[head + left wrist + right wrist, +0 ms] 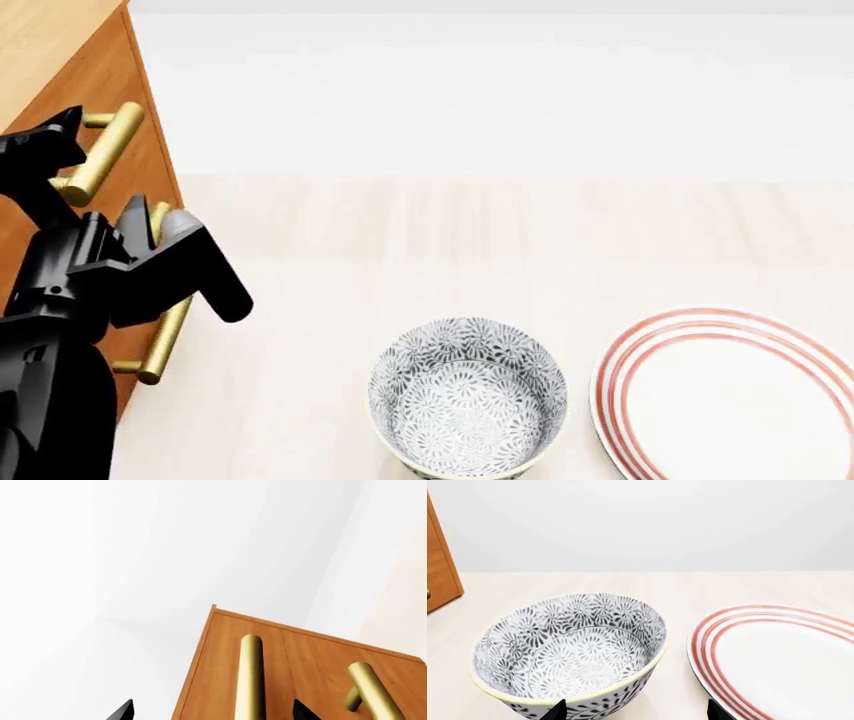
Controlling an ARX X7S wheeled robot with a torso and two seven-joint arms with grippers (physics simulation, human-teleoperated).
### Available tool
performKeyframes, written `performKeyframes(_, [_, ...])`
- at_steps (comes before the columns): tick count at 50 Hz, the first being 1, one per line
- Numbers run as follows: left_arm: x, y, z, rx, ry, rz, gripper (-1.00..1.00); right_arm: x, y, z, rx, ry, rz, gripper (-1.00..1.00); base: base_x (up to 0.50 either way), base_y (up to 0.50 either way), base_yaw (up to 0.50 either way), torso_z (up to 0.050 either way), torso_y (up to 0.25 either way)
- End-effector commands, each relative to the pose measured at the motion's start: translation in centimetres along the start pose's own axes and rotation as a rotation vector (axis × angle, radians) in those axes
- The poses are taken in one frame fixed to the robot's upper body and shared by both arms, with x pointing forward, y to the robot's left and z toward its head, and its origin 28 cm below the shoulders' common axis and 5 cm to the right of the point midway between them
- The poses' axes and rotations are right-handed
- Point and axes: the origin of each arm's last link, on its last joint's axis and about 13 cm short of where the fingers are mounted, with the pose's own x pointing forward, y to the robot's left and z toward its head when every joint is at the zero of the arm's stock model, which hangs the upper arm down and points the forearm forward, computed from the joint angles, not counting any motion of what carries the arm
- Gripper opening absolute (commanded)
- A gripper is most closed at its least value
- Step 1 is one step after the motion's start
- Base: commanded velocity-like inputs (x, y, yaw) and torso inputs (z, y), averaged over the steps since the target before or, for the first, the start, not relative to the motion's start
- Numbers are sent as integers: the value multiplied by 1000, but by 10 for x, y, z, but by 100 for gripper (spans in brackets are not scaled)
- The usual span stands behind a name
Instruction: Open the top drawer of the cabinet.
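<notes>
My left gripper is black. The cabinet is orange-brown wood, and its two bar handles are brass yellow. The bowl is white with a grey-black flower pattern and a pale yellow rim. The plate is white with red rings. The table is light wood.

Satin-smooth orange wood cabinet — brushed brass handles, matt pale tabletop.

L arm raised, fingers spread; R fingers spread too.
</notes>
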Motion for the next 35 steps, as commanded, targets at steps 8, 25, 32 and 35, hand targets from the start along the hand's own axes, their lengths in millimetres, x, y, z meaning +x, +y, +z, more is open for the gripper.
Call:
performKeyframes(8, [7,-2,-4,4,33,-17,100,3,0,2,8,-9,-7,100,0,0,0,0,0])
performKeyframes(25, [9,-12,-9,31,43,-42,100,2,0,1,7,-1,-3,100,0,0,0,0,0])
performKeyframes(32, [11,-15,-12,54,52,-46,100,2,1,1,7,1,-1,100,0,0,0,0,0])
performKeyframes(35, [11,-15,-13,61,53,-46,100,2,1,1,7,2,0,100,0,0,0,0,0])
